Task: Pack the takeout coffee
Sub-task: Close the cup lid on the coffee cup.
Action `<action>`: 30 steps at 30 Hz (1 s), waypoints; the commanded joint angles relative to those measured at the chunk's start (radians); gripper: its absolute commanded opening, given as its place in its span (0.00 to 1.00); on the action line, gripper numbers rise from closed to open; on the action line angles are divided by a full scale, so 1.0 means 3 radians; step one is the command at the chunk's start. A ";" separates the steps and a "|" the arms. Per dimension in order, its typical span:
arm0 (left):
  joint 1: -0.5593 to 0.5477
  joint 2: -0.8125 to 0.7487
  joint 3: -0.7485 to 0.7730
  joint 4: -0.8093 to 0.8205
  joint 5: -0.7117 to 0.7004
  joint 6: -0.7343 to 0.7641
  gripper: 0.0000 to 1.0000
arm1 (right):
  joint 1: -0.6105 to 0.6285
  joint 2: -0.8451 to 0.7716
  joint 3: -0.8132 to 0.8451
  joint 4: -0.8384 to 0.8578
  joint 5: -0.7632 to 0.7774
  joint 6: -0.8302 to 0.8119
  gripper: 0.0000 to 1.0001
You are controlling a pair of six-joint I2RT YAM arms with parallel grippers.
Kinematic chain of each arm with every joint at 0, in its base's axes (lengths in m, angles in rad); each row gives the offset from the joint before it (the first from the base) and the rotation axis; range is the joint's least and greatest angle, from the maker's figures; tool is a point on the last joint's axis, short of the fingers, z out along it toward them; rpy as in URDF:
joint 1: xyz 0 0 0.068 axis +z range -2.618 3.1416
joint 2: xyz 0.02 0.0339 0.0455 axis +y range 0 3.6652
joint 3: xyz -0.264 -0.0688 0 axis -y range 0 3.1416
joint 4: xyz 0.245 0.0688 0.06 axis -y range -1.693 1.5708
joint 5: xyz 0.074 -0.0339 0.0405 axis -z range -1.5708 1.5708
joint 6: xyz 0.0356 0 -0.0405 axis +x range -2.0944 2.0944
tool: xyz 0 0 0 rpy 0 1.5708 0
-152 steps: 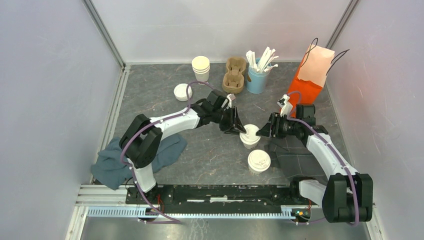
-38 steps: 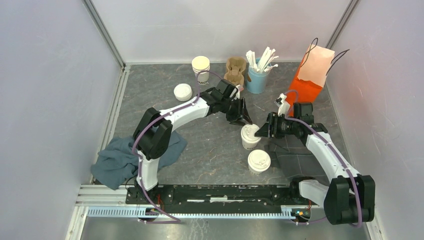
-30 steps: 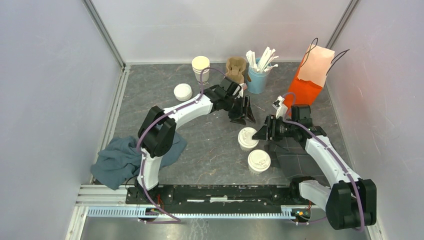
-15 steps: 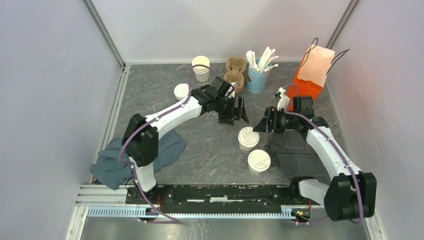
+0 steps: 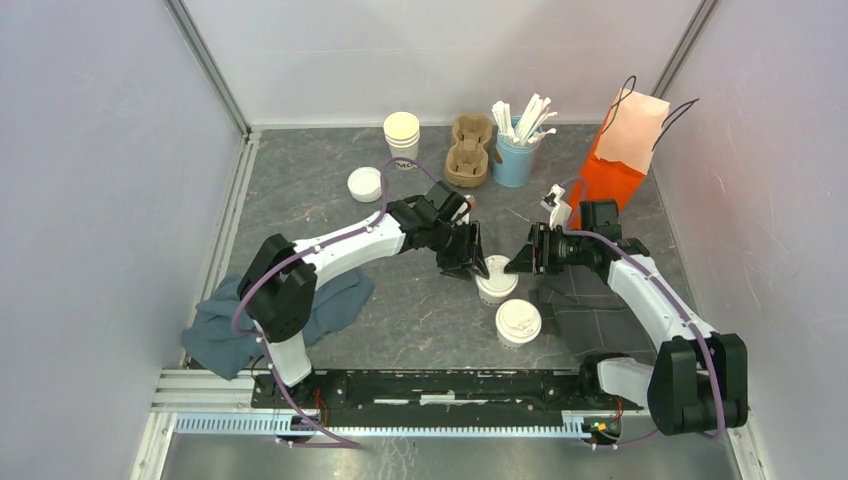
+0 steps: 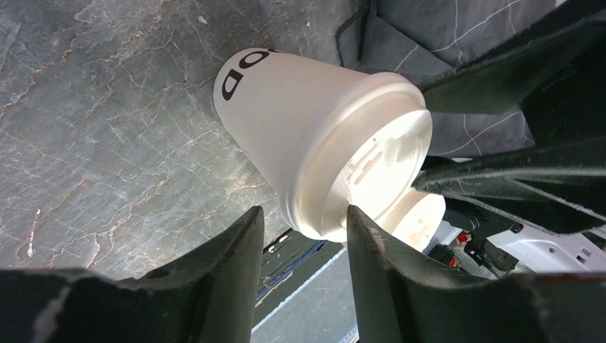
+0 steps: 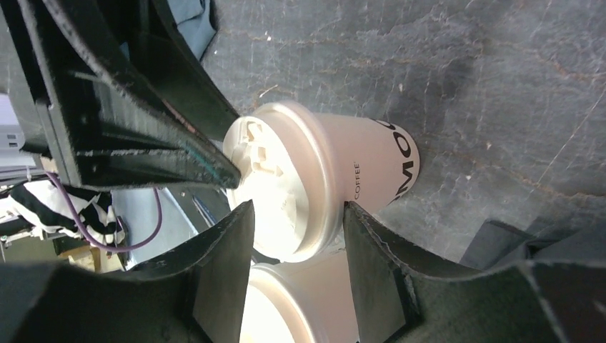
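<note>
Grey surface [image 5: 300, 190]: back at capped cup [image 5: 497, 280] after lifting away, left tool [image 5: 474, 267] and right tool [image 5: 516, 265] half-open, gripping nothing; packing still ahead.

Cream cup [image 6: 286, 121], black lettering

It was a robotics lab cell: white wall panels [image 5: 100, 200] in aluminium framing [image 5: 210, 70] boxed a marbled tabletop [image 5: 420, 310], two robot arms [image 5: 345, 243] bolted to an extrusion rail [image 5: 430, 423], with staged café props: lidded coffee cups [image 5: 497, 277], pulp cup carrier [image 5: 468, 150], orange paper bag [image 5: 620, 150].
</note>
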State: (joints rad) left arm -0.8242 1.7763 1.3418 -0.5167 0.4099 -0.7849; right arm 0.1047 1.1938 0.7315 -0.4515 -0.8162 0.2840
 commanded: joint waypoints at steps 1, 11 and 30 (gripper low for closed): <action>0.0001 0.0077 0.0049 0.0096 0.0056 -0.0008 0.52 | 0.0024 -0.0203 -0.0086 0.0106 -0.0112 0.0052 0.55; 0.0007 0.0121 0.0022 -0.0027 -0.0057 0.0135 0.47 | -0.0265 -0.0395 -0.0066 -0.0078 0.0331 0.0160 0.60; 0.0007 0.0109 -0.0067 0.0070 -0.0028 0.0119 0.44 | -0.0269 -0.0403 -0.0183 -0.0121 0.0368 0.0041 0.46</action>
State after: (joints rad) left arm -0.8242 1.7931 1.3403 -0.4973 0.4206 -0.7841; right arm 0.0250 1.0874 0.6884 -0.4934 -0.7292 0.3149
